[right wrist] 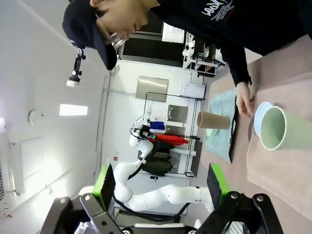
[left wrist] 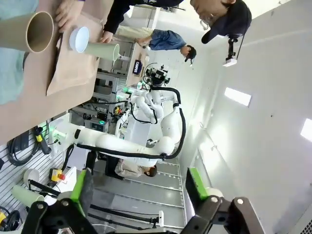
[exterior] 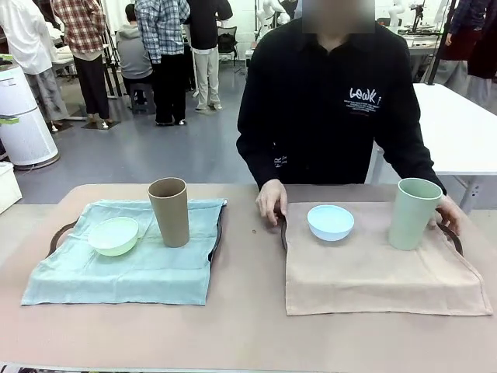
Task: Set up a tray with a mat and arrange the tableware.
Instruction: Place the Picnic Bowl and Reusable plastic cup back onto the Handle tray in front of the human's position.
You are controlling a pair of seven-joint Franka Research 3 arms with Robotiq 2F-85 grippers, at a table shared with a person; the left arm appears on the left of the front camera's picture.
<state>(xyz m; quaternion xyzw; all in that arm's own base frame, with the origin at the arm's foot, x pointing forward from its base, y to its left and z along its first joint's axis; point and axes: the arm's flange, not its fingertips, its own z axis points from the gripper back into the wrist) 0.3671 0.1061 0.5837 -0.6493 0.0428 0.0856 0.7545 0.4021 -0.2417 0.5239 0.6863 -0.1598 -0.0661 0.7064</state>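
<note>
Front view, person's hands (exterior: 271, 200) gripping tan-mat tray (exterior: 373, 268)

**A robotics lab, busy on every side**

We are in a large, open research lab. Beyond our table (exterior: 233, 326), people (exterior: 167, 54) stand in groups on a grey floor, near a white cylindrical appliance (exterior: 23, 116) and a white worktable (exterior: 462, 124). In the left wrist view, white robot arms (left wrist: 146, 122) crowd a bench with racks of equipment (left wrist: 105, 90) and a red emergency-stop button (left wrist: 59, 174). A camera (right wrist: 75, 73) hangs from the pale ceiling beside bright light panels (right wrist: 80, 109).
</note>
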